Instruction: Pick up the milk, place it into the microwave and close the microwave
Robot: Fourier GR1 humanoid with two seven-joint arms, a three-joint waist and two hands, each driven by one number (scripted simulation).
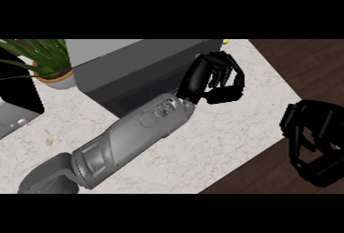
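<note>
My left hand sits curled and empty against the microwave's right end. No milk shows, so it seems inside already. My right hand hangs relaxed, far right.

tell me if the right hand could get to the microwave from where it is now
Probably not directly. The right hand sits off the counter's right edge, over the dark floor, and the left hand with its forearm already lies at the microwave's front right corner, in the way between them.

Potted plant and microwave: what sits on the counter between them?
Nothing. In the head view the potted plant stands right beside the microwave, with only a bare sliver of counter between them.
</note>
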